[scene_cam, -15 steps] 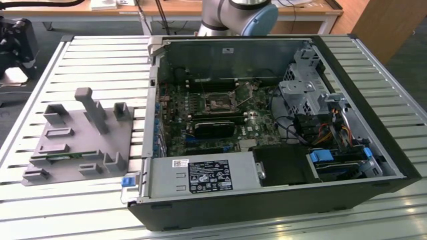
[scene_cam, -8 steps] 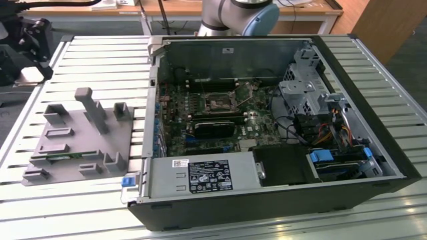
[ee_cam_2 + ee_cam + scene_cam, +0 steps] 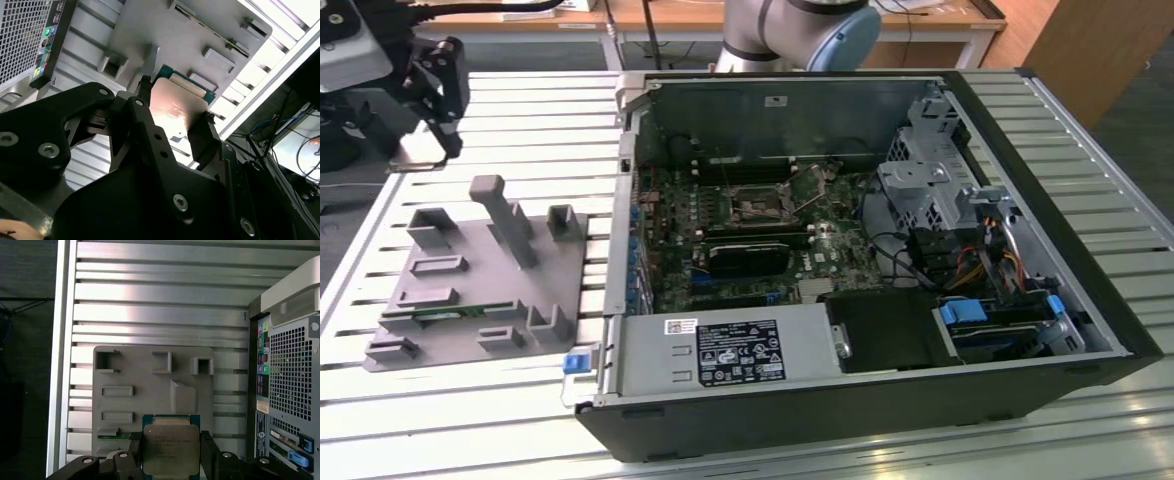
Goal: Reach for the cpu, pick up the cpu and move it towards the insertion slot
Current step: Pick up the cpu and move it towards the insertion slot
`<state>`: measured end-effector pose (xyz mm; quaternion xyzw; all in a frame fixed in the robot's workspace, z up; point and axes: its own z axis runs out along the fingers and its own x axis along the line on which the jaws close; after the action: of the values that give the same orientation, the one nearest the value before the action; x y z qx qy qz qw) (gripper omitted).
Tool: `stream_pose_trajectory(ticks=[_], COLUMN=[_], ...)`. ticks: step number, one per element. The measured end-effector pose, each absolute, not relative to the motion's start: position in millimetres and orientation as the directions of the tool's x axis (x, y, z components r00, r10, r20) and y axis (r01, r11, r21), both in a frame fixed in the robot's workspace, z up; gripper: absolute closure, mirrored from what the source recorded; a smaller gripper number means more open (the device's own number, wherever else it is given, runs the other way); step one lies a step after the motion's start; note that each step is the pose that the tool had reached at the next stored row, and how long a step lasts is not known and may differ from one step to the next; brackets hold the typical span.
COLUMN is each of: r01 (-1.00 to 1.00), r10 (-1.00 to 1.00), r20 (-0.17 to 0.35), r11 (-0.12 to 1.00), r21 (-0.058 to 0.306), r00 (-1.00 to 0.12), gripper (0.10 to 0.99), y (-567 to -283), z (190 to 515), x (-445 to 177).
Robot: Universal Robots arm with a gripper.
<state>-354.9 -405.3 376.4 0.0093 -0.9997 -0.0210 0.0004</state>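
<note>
Pick-up done, carry in hand: claw (image 3: 171,447) clamps the cpu (image 3: 171,449) edgewise, held above the grey holder (image 3: 150,390) on the worktop (image 3: 520,100), well apart from the slot (image 3: 761,208) inside the case (image 3: 854,400); calls for a level carry across.

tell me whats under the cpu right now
In the first wrist view the cpu sits between the gripper fingers, held above the grey holder tray on the slatted table. What lies directly beneath the chip is covered by it.
</note>
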Motion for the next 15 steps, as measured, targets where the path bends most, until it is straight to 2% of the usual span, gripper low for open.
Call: stream_pose_trajectory(ticks=[15], r01=[-0.019], r10=[-0.019], r20=[0.0], r11=[0.999], r21=[0.045], r00=[-1.0], gripper=[0.541], y=[-405.3], z=[376.4], x=[-297.7])
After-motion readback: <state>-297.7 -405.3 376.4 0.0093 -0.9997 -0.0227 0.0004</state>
